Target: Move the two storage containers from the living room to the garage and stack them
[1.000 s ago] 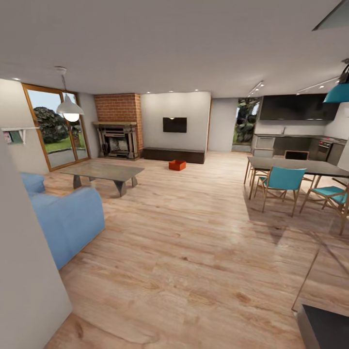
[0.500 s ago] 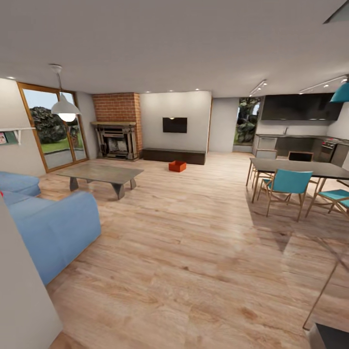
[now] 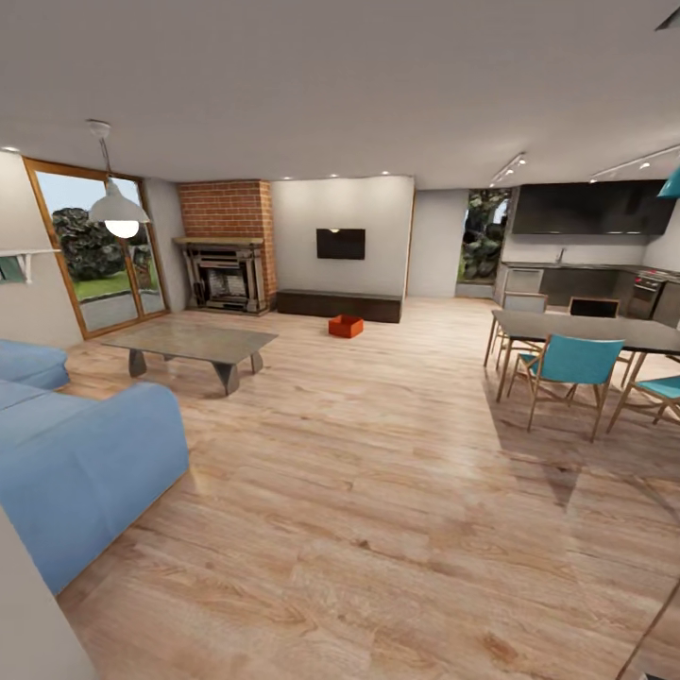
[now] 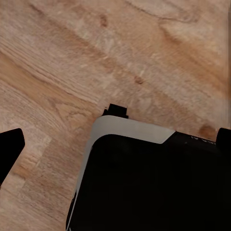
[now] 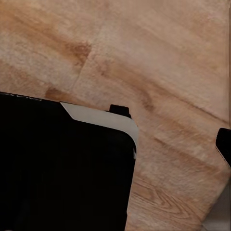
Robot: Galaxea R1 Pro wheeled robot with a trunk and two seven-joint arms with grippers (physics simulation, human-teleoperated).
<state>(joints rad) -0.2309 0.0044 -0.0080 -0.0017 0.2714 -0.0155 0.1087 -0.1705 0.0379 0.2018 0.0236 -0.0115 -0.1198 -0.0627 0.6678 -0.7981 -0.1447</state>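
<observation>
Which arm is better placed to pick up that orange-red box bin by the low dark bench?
Neither yet: the orange-red rectangular box bin sits far across the light wood plank floor, nearly centred ahead. Both wrist views face floor.

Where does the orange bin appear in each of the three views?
Head view: bin on the wood floor, far centre, in front of the bench under the TV.
Left wrist view: not in it.
Right wrist view: not in it.
Shared landmark: the wood floor, seen beneath the robot's dark base in both wrist views.

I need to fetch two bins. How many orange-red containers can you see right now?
1. The storage container sits on the wood floor before the low bench. A second may be hidden.
</observation>
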